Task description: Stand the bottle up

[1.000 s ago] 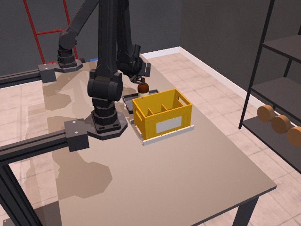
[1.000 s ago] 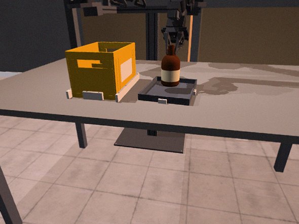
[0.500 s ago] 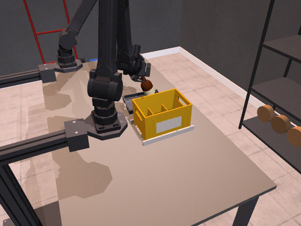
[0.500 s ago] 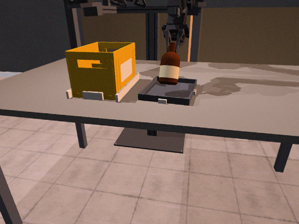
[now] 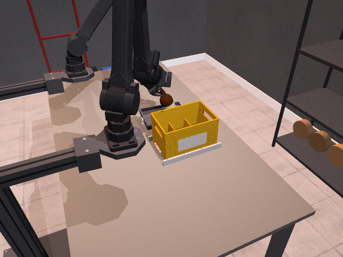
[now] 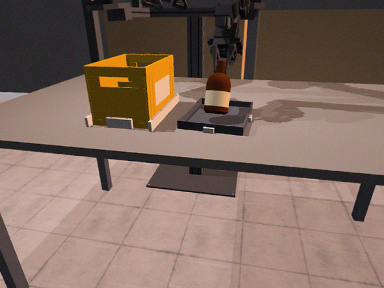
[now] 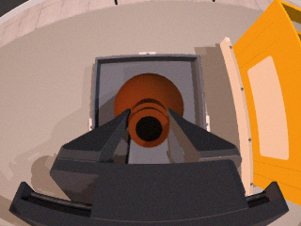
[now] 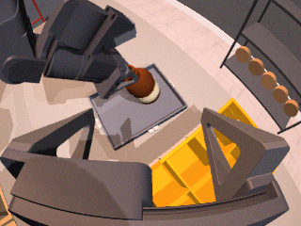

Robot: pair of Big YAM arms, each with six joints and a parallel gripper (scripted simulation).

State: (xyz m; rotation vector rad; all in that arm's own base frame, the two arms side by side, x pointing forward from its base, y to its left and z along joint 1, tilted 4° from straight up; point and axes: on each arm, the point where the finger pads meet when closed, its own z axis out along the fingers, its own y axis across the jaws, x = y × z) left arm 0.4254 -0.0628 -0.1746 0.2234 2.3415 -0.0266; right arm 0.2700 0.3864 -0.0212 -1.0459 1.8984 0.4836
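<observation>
Your left tool (image 5: 161,93) (image 6: 220,70) (image 7: 149,115) (image 8: 134,75) was partly closed around the neck of the brown, cream-labelled bottle (image 5: 166,100) (image 6: 217,98) (image 7: 149,87) (image 8: 141,84), upright over the dark, shallow tray (image 5: 147,111) (image 6: 210,127) (image 7: 98,85) (image 8: 113,118) (you couldn't tell whether it touched). Your right tool (image 6: 173,6) (image 8: 148,114) was wide open, empty; the yellow crate (image 5: 171,143) (image 6: 117,100) (image 7: 263,52) (image 8: 174,176) stood beside the tray.

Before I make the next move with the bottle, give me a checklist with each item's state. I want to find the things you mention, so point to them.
1. Left claw (image 5: 162,93) (image 6: 220,69) (image 7: 149,113) (image 8: 130,77) gripping the bottle (image 5: 166,100) (image 6: 217,98) (image 7: 149,87) (image 8: 142,85) by its neck: ok.
2. Bottle upright: ok, by the exterior view.
3. Base within the outline of the tray (image 5: 146,117) (image 6: 210,127) (image 7: 97,85) (image 8: 136,110): ok.
4. Base resting on the tray floor: cannot tell; contact isn't clear.
5. Tray and crate (image 5: 171,146) (image 6: 120,104) (image 7: 259,52) (image 8: 179,162) level, within their pale stops: ok.
6. Right claw (image 6: 173,7) (image 8: 150,113) open and away from the bottle: ok.
</observation>
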